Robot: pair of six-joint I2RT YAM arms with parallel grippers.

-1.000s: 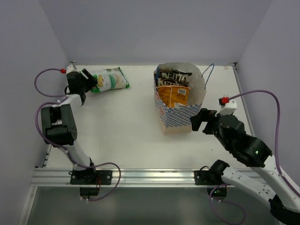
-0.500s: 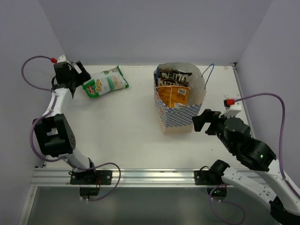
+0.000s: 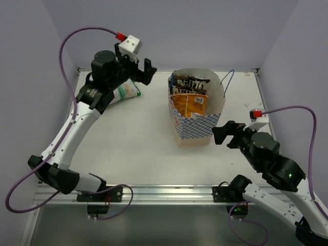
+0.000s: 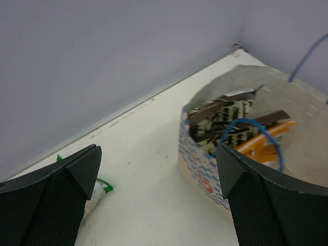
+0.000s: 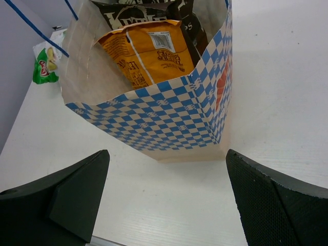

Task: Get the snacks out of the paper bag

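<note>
Okay, tan paper bag point(image 3: 197, 125) with blue-checkered band, ahead of spread, empty right gripper point(image 3: 221, 134); holds one orange packet point(image 5: 146, 51), two dark brown packets point(image 4: 220, 115). One green packet point(image 3: 126, 91) beside spread left gripper point(image 3: 137, 73).

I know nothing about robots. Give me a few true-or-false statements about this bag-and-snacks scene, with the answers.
1. The orange packet sits inside the paper bag. True.
2. The left gripper holds a snack. False: it is open and empty.
3. The green-and-white chip bag lies on the table, outside the paper bag. True.
4. The right gripper is clamped on the paper bag. False: it is open, near the bag's checkered side.
5. The paper bag holds only one packet. False: dark brown packets are in it too.
</note>
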